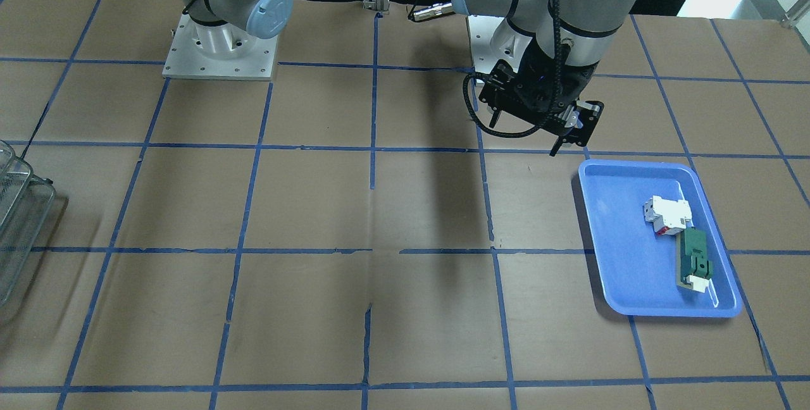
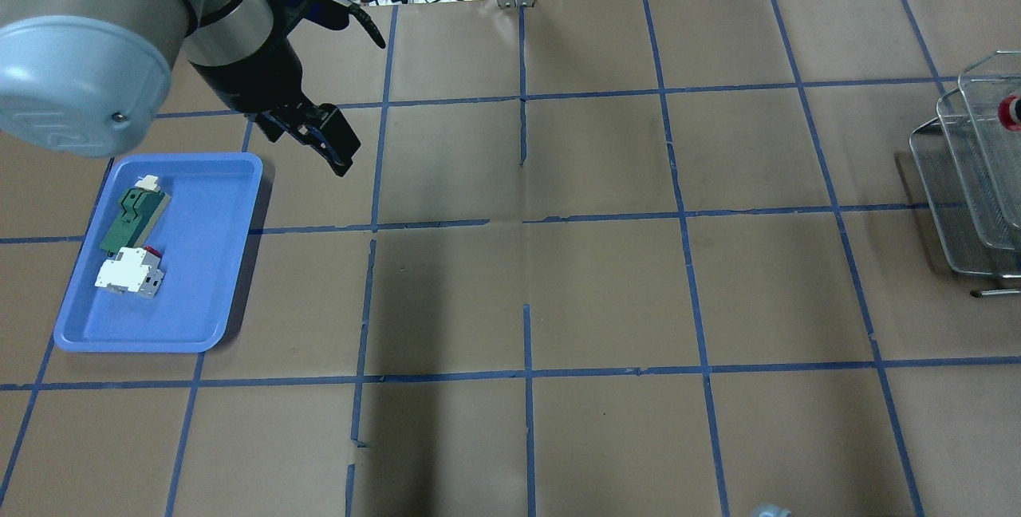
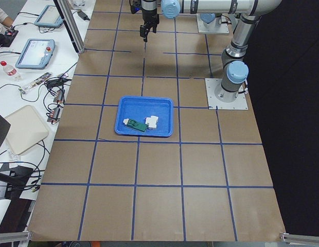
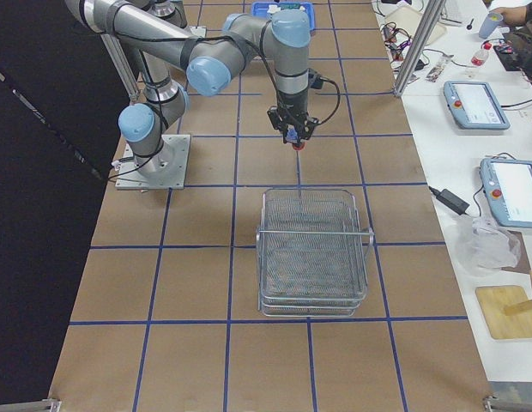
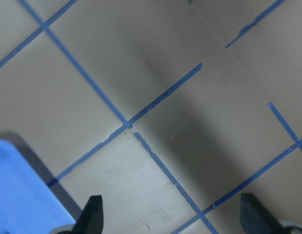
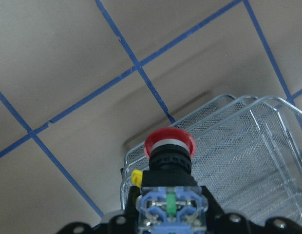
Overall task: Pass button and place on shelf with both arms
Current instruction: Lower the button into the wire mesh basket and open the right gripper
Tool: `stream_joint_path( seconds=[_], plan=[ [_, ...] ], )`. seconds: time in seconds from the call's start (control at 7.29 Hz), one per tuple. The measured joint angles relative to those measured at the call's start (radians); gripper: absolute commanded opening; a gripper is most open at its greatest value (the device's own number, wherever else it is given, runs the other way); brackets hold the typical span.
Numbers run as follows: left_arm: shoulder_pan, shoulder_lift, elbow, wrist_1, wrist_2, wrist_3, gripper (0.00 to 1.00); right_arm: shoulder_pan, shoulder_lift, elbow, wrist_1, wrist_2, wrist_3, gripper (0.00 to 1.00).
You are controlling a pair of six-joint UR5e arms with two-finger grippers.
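Front view: one blue tray (image 1: 607,258) with two parts in it, a white blocky component (image 1: 667,215) and a green flat component (image 1: 694,261) – left gripper (image 1: 569,141) hangs just beside the tray.
Left wrist: its fingers (image 5: 92,214) are spread wide.
Right wrist: right gripper (image 6: 171,219) is clamped on the one button (image 6: 169,144) – red head over the shelf (image 6: 248,146) rim.

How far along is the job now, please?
Done: the button is out of the blue tray, in the right gripper; the left gripper is open, empty. In hand: it hangs near the shelf. Left: setting it on the shelf.

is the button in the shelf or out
Out: the right gripper is shut on the button, held in the air near the shelf.
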Motion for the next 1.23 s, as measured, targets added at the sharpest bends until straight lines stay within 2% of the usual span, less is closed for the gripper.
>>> stream_joint_path(
  seconds=[0.27, 0.55, 1.1, 1.23],
  plan=[
    [0.015, 0.019, 0.012, -0.046, 0.010, -0.167, 1.00, -0.030, 0.095, -0.004, -0.066, -0.111, 0.039, 0.00],
    [0.017, 0.022, 0.034, -0.087, 0.036, -0.298, 1.00, -0.071, 0.164, -0.024, -0.089, -0.174, 0.045, 0.00],
    [0.017, 0.022, 0.015, -0.092, 0.043, -0.350, 1.00, -0.084, 0.219, -0.038, -0.101, -0.181, 0.084, 0.02],
    [0.018, 0.021, 0.013, -0.091, 0.045, -0.349, 1.00, -0.084, 0.234, -0.038, -0.114, -0.181, 0.088, 0.62]
  ],
)
